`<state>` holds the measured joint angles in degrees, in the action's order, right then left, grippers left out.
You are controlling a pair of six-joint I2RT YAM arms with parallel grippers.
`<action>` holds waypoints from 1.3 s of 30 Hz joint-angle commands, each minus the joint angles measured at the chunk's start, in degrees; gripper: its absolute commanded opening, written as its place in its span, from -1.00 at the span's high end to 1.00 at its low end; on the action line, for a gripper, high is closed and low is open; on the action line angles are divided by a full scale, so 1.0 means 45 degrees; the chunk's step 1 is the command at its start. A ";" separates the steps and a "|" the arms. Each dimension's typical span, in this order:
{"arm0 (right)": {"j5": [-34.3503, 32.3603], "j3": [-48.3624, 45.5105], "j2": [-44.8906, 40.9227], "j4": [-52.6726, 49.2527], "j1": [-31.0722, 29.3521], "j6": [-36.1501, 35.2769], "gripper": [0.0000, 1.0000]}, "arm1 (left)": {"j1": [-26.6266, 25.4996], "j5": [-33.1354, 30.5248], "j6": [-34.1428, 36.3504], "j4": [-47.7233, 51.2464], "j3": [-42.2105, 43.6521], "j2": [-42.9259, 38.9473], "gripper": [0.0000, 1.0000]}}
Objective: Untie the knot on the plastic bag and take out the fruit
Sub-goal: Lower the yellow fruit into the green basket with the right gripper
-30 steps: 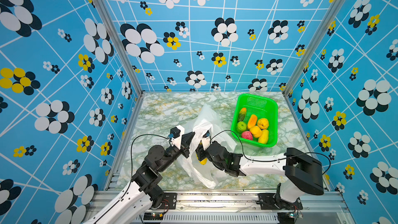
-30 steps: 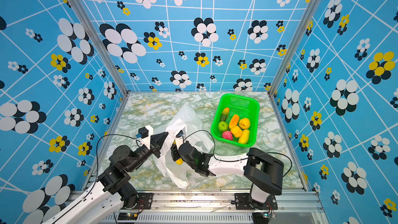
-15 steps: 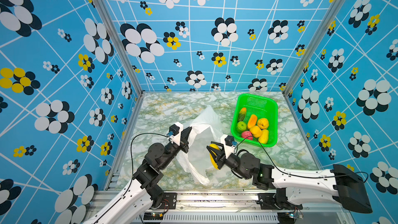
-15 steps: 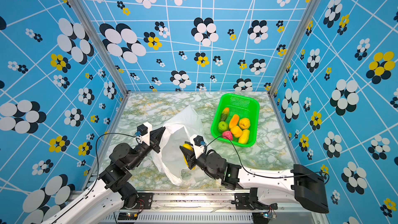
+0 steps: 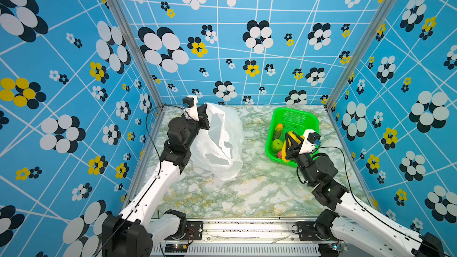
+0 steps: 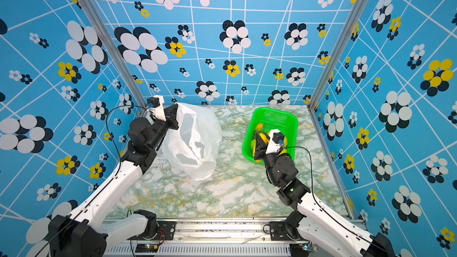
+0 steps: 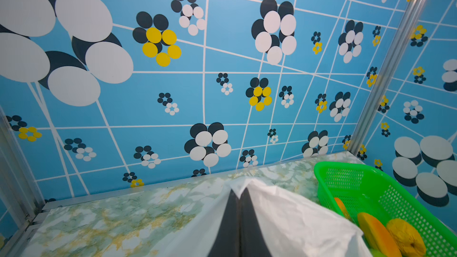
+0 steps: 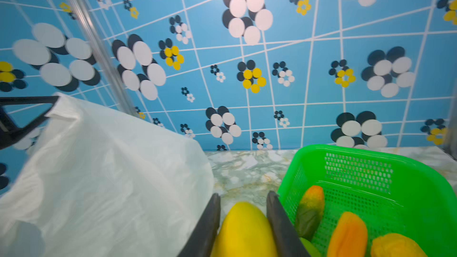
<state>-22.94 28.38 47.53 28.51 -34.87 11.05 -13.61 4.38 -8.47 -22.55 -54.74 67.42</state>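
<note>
Right hand [image 8: 243,196] has swung from the plastic bag [image 5: 220,142] across to the green basket [image 5: 294,111], a yellow fruit [image 8: 243,228] clamped between its part-spread fingers.

Above the marbled counter [image 5: 247,194], the white bag hangs well to the basket's left in both top views, its mouth gaping. The bag's top edge is pinched in the tightly closed left hand [image 7: 238,190], which has risen toward the back wall. The right hand holds its catch at the basket's bag-side rim. More fruit [image 8: 346,236] lies inside the basket: orange, yellow and green pieces.
</note>
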 commanded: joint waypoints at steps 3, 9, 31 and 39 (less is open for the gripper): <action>0.2578 0.1227 0.2227 -0.0583 0.3123 0.1913 0.52 | 0.0361 -0.0302 -0.1130 -0.0400 -0.0658 0.0944 1.00; 0.4323 0.3356 0.6674 0.0164 0.5540 0.2484 0.44 | 0.0334 0.0004 -0.1279 -0.1011 0.0121 0.1348 1.00; 0.4226 0.9441 1.5293 -0.1210 0.7897 0.5885 0.12 | -0.0337 0.0209 -0.0238 -0.1429 0.1389 0.1759 1.00; 0.4459 0.9196 1.4954 -0.1414 0.7906 0.5737 -0.69 | -0.0915 -0.0046 -0.0268 -0.0895 0.1946 0.1237 1.00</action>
<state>-3.18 70.22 116.03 23.64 0.82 37.17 -16.58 4.82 -10.46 -27.03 -47.27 75.18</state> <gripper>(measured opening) 0.802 0.040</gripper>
